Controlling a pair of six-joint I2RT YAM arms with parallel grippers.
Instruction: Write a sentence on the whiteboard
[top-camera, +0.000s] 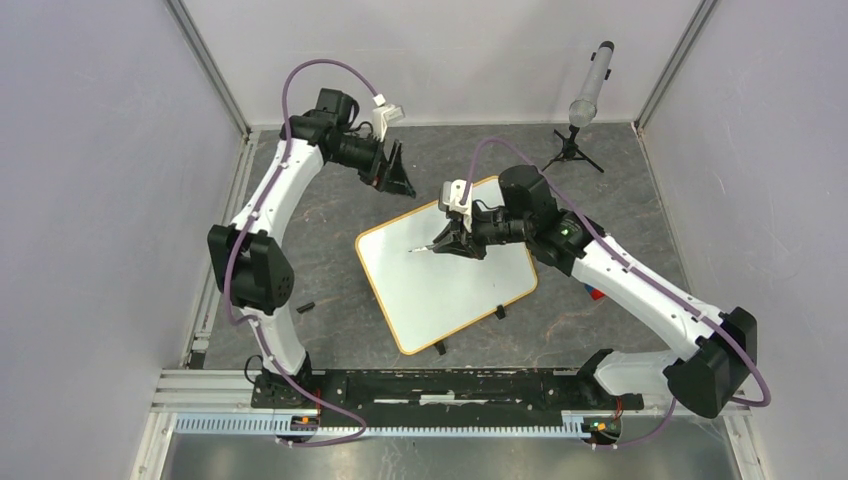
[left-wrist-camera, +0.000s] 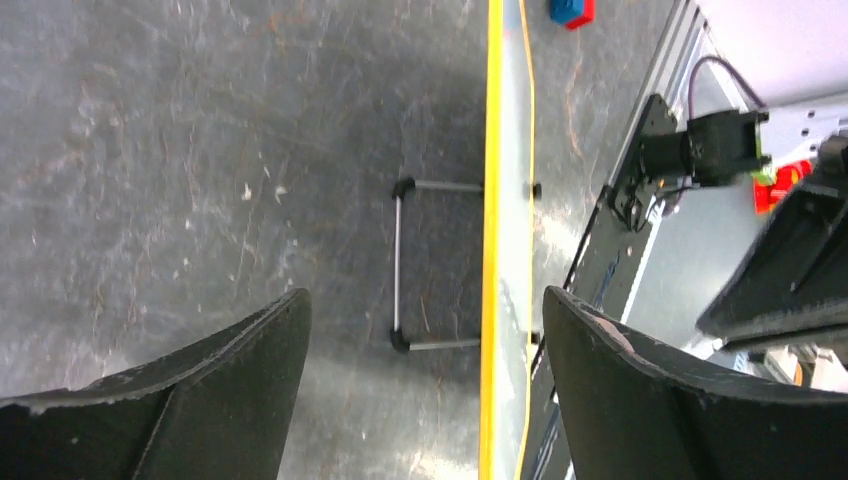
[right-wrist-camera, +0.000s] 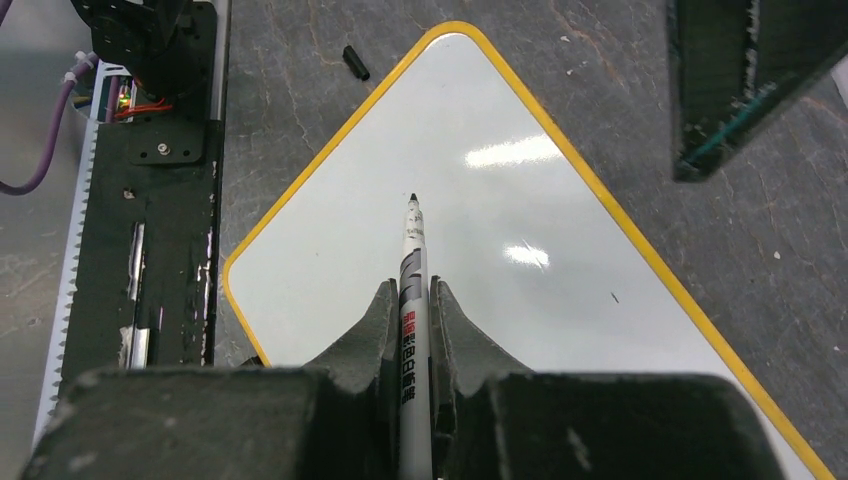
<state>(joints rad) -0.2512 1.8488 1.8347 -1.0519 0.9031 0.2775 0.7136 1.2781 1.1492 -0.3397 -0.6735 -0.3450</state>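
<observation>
The whiteboard (top-camera: 447, 285) lies at the table's middle, white with an orange-yellow frame. No sentence shows on it, only a tiny dark speck (right-wrist-camera: 613, 297). My right gripper (top-camera: 455, 240) is over the board's far part, shut on a white marker (right-wrist-camera: 413, 260). The marker's black tip (right-wrist-camera: 412, 197) points over the board (right-wrist-camera: 520, 200); I cannot tell if it touches. My left gripper (top-camera: 397, 175) is open and empty above the table, beyond the board's far left corner. The left wrist view shows the board edge-on (left-wrist-camera: 490, 250) between my open fingers (left-wrist-camera: 425, 295), with its wire stand (left-wrist-camera: 398, 265).
A small black cap (top-camera: 305, 307) lies on the table left of the board, also in the right wrist view (right-wrist-camera: 355, 62). A grey cylinder on a small black tripod (top-camera: 585, 100) stands at the back right. A red and blue object (top-camera: 593, 293) lies under the right arm.
</observation>
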